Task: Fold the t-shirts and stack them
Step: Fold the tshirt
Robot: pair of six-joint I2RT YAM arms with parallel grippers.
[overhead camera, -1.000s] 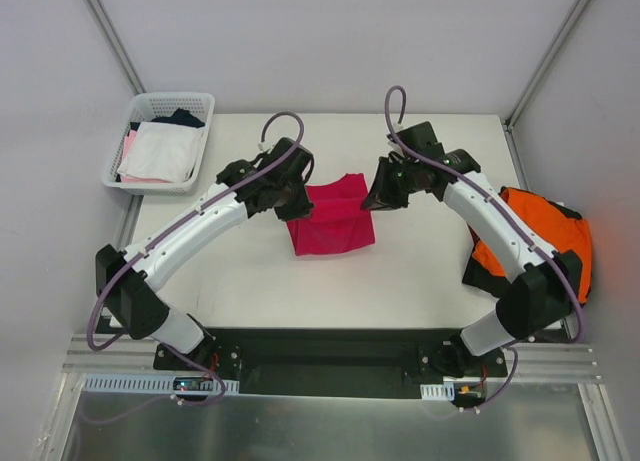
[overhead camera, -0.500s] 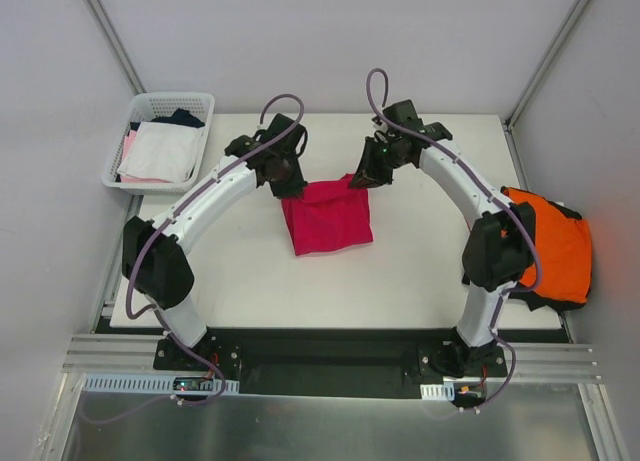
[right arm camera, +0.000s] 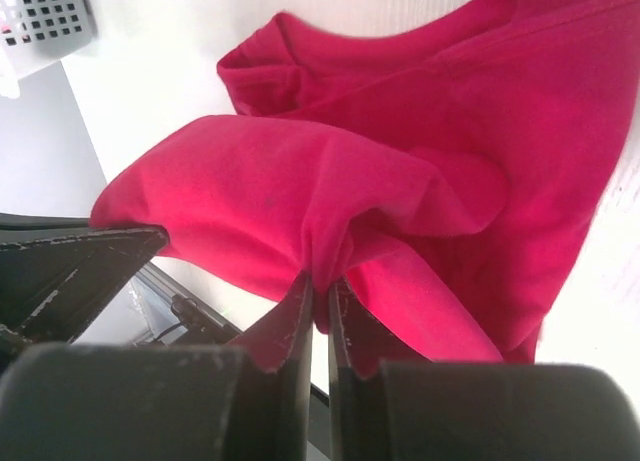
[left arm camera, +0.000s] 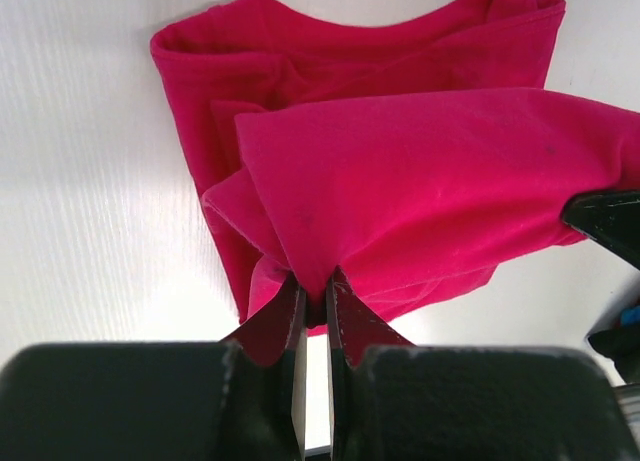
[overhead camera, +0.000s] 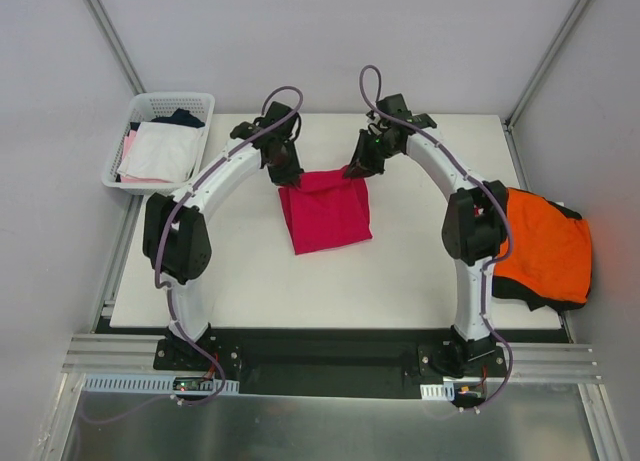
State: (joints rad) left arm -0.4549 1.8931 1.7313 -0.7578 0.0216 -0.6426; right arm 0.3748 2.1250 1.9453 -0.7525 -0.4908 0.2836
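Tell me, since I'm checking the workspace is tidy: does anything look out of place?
The orange shirt lies bunched over a black shirt, spilling past the table's right edge. The crimson shirt, pinched by the left gripper and right gripper, is simply mid-fold.

Bright, even light from above. The white bench (overhead camera: 250, 281) washes out almost to glare in both wrist views. Top view sharp, with soft, faint shadows under the arms. Up close, the bodies of the left claw (left arm camera: 313, 286) and right claw (right arm camera: 318, 286) are dark and blurred. The crimson-magenta t-shirt (left arm camera: 400, 171) is sharp, its colour saturated.
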